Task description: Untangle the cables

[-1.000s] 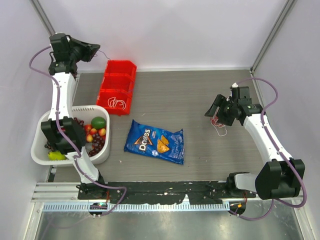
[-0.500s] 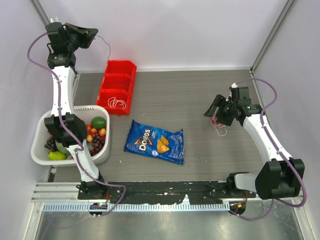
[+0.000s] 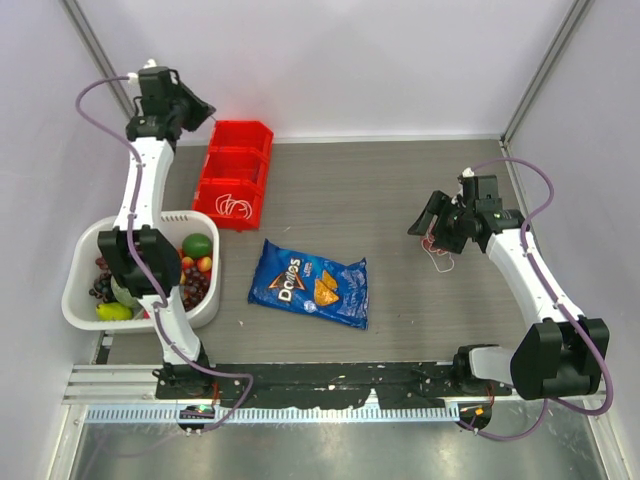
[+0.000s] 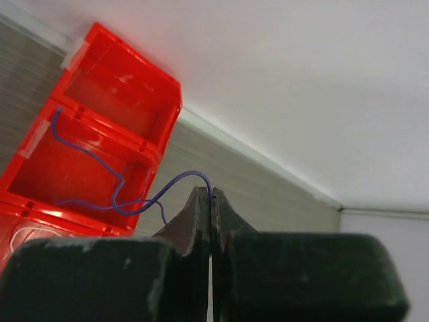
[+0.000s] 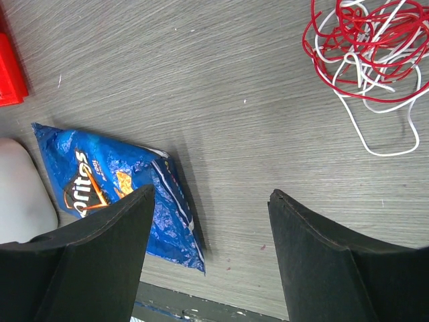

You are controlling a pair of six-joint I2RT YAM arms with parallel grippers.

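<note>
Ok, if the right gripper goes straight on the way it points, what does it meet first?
Probably bare table between the chip bag and the red-and-white cable tangle; the right gripper lines up with neither, though depth is unclear.

One chip bag (image 3: 309,283) at 6 o'clock, one fruit basket (image 3: 72,300) at 8, three red bin compartments (image 3: 238,152) at 11. Three cable lots: bluish cord (image 4: 194,173), white loop (image 3: 236,207), red-and-white tangle (image 5: 355,33) at 3.
</note>
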